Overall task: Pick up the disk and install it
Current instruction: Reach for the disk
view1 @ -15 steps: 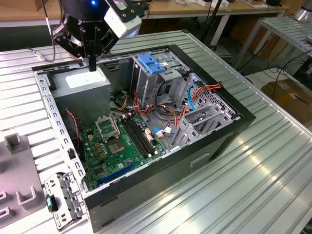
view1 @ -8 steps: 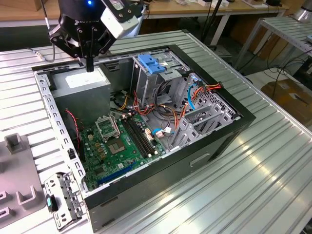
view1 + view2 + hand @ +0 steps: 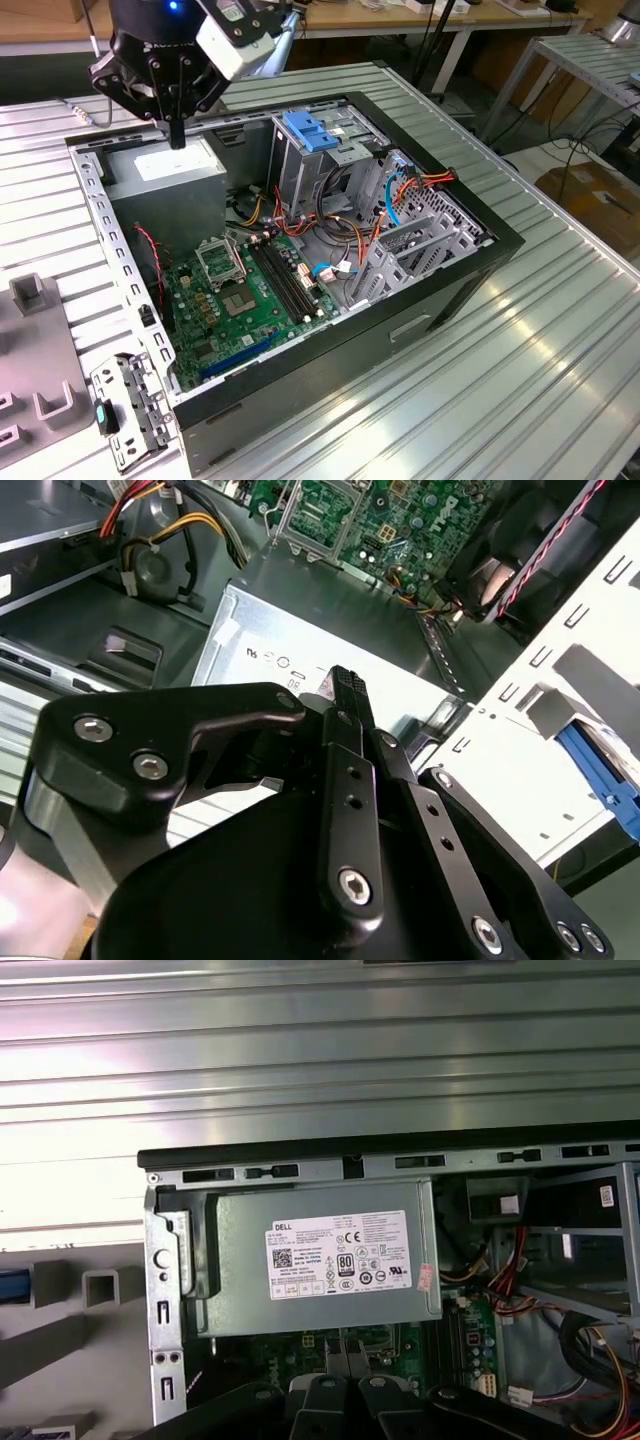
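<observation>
Black gripper [image 3: 345,685], its fingers pressed together on nothing, hovered over the grey power supply [image 3: 320,1255] in the open computer case [image 3: 500,240] as I watched remotely. What I took for the disk [image 3: 603,775], one blue rail showing, lay outside the case's perforated wall [image 3: 520,770], well apart from the fingers.

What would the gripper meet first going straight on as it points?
Probably the grey power supply, near its white sticker; the gripper points down just above it, though depth is unclear.
</observation>
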`<state>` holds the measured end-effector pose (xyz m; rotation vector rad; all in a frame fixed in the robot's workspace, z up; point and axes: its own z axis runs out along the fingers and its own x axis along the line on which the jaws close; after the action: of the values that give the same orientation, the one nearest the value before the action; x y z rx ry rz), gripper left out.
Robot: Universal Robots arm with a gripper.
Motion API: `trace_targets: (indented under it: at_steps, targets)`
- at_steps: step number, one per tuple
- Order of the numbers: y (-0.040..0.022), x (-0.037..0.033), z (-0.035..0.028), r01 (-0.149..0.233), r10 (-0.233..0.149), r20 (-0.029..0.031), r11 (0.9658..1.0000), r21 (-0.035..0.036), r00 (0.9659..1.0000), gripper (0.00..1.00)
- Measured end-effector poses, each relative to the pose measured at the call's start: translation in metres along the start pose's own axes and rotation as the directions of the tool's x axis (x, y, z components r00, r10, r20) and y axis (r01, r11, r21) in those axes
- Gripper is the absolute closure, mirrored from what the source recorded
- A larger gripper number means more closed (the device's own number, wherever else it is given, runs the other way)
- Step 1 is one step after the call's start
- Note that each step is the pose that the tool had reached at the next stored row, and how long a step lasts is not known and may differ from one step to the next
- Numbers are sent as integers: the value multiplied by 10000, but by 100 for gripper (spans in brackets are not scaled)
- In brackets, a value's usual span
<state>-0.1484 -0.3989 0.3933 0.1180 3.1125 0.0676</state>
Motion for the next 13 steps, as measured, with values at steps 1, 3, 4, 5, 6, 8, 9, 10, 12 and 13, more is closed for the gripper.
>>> trace_targets:
  at_steps: [1,3,4,5,6,8,9,10,12,13]
  targets:
    - [-1,10,0,0,0,0,10000,0,10000,89]
    - [-2,28,0,0,0,0,10000,0,10000,89]
    - [-2,34,0,0,0,0,10000,0,10000,89]
    - [-3,42,0,0,0,0,10000,-1,10000,89]
    - [-4,51,-1,0,0,0,10000,0,10000,89]
    - [-5,67,0,-1,1,1,10000,-1,10000,89]
    - [-5,74,-1,0,0,0,10000,0,10000,89]
    - [-6,83,-1,1,-1,-1,10000,0,10000,89]
    - [-7,96,-1,0,0,0,10000,0,10000,89]
    - [-8,106,-1,0,0,0,10000,-1,10000,89]
